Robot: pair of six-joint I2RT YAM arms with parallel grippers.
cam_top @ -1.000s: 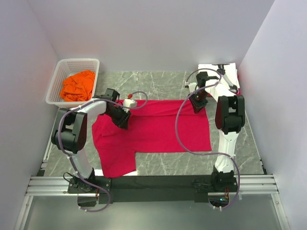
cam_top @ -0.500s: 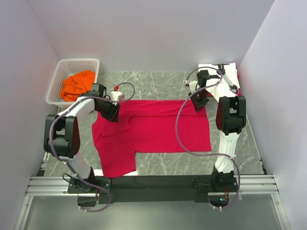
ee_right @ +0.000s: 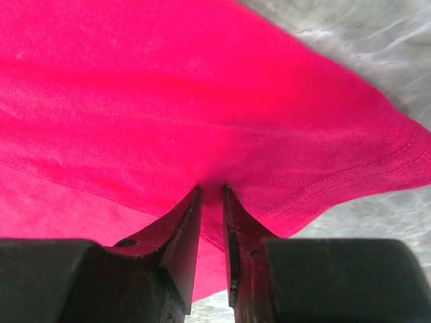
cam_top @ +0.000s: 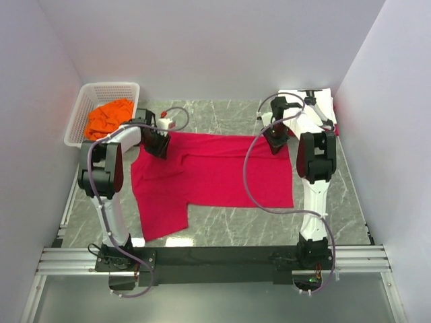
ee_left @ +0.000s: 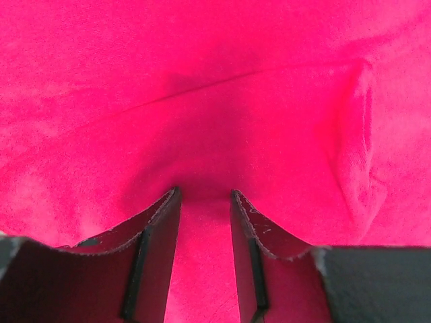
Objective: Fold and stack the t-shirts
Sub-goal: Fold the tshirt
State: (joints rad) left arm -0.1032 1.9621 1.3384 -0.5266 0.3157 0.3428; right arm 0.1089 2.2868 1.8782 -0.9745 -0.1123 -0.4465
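**Both grippers at the far edge of the red tee**

Left gripper: jaws part open, tips on the red t-shirt with nothing nipped between them. The cloth puckers up toward the tips. Ahead of the tips the wrist view shows only red cloth. One seam line crosses just beyond, and there is a soft fold off to the right.

Right gripper: jaws almost together, clamping a thin pinch of the same shirt. The stitched hem runs just right of the tips, with the grey marble table past it.

Top view: the left gripper is at the shirt's far left corner and the right gripper at its far right corner. The shirt lies flat between them and back toward the bases, one sleeve jutting toward the left base.

Surroundings:
- Left of the left gripper, close beside its arm, is a white lattice basket holding the crumpled orange t-shirt.
- Beyond and right of the right gripper is the white t-shirt, partly covered by that arm.
- A grey cable from the right wrist loops over the red shirt's right part.
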